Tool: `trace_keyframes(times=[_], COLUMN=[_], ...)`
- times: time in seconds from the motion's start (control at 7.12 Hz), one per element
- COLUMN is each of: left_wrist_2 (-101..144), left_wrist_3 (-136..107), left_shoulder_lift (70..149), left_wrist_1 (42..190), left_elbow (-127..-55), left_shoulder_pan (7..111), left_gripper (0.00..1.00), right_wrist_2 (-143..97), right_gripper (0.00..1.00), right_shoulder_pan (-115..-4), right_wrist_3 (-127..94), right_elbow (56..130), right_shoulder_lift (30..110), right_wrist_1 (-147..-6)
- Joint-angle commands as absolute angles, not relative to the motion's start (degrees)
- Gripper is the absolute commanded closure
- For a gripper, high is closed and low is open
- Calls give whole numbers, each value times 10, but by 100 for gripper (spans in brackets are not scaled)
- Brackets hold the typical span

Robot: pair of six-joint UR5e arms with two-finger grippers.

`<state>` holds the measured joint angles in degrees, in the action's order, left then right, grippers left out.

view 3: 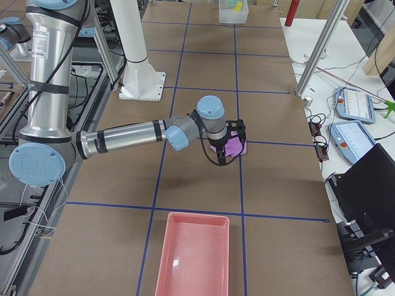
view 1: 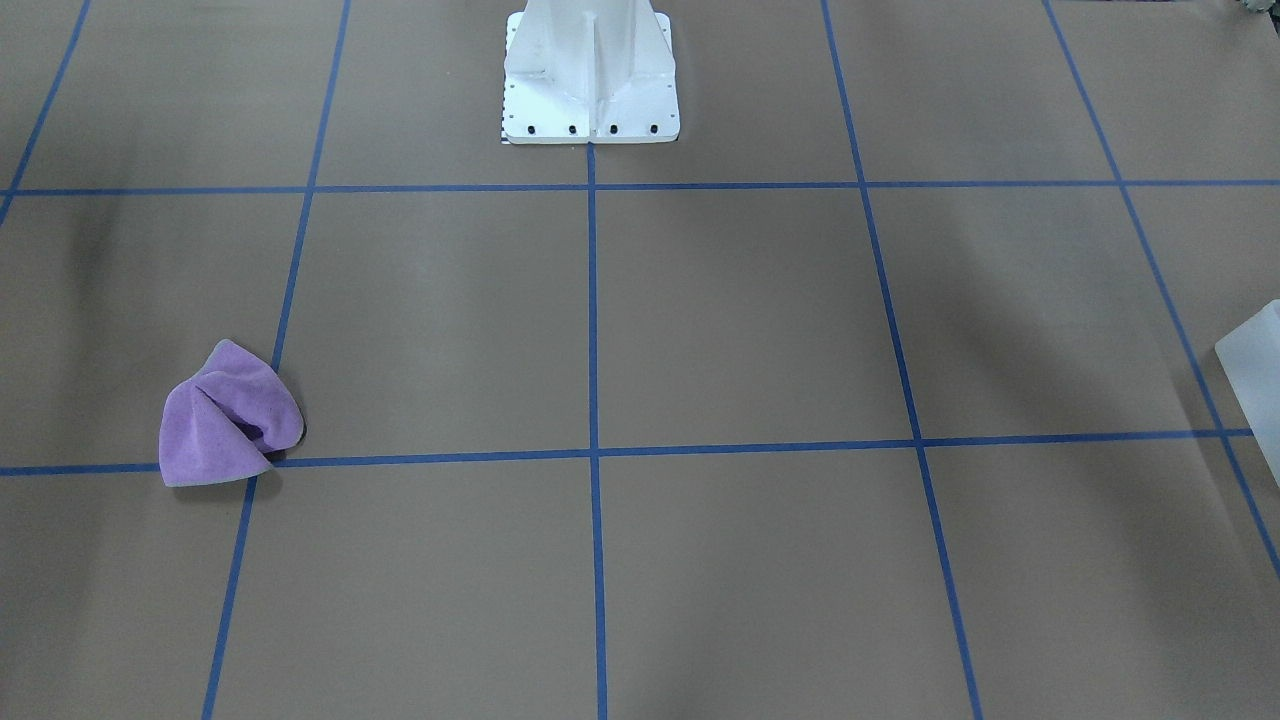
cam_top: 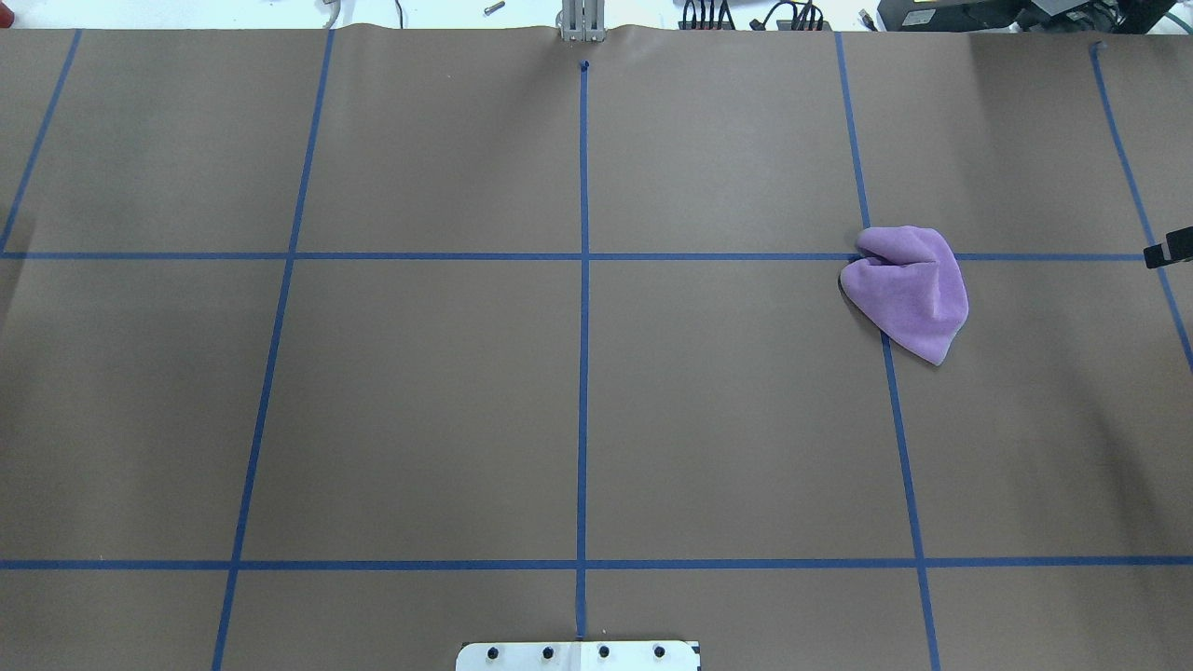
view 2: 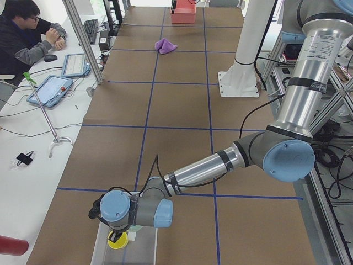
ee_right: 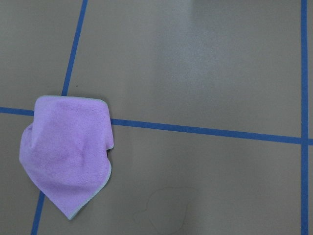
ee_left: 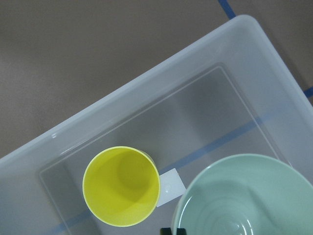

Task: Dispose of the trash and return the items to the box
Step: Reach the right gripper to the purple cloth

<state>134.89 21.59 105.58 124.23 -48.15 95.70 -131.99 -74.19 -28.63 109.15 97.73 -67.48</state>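
A crumpled purple cloth (view 1: 230,415) lies on the brown table where two blue tape lines cross; it also shows in the overhead view (cam_top: 909,291) and the right wrist view (ee_right: 68,152). My right gripper (view 3: 225,151) hangs near the cloth (view 3: 239,148); it is open. My left gripper (view 2: 113,237) hovers over a clear plastic box (ee_left: 146,78) that holds a yellow cup (ee_left: 121,186). The gripper is shut on a pale green bowl. An empty pink tray (view 3: 194,259) sits at the table's right end.
The white robot pedestal (view 1: 590,70) stands at the table's back middle. An operator (view 2: 27,33) sits at a side desk with tablets. A metal post (view 2: 83,38) stands at the table edge. A red cylinder (view 2: 11,244) lies beside the clear box.
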Motion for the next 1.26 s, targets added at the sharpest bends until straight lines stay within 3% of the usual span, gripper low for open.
trace_keyframes(times=[0.0,0.14,0.28,0.42,0.7,0.84,1.12], left_wrist_2=[1352,1352,1352,1352,1391,1414,1412], left_wrist_3=[176,167,167,168,167,165,123], left_shoulder_lift=[1054,1054,1054,1055,1070,1077,1066], left_wrist_1=[1289,1297,1313,1315,1270,1191,1012], left_elbow=[-458,-459,-460,-465,-509,-566,-753], left_shoulder_pan=[936,934,932,932,934,943,944], left_gripper=[82,52,32,1,1,1,1], right_wrist_2=[-1318,-1318,-1319,-1319,-1320,-1318,-1230], right_gripper=[0,0,0,0,0,0,0], right_shoulder_pan=[-741,-741,-741,-740,-738,-725,-647], right_wrist_3=[-287,-287,-287,-287,-306,-342,-438], right_elbow=[1092,1091,1092,1092,1096,1096,1096], right_shoulder_lift=[977,977,977,977,963,945,915], right_wrist_1=[-674,-674,-674,-674,-674,-674,-674])
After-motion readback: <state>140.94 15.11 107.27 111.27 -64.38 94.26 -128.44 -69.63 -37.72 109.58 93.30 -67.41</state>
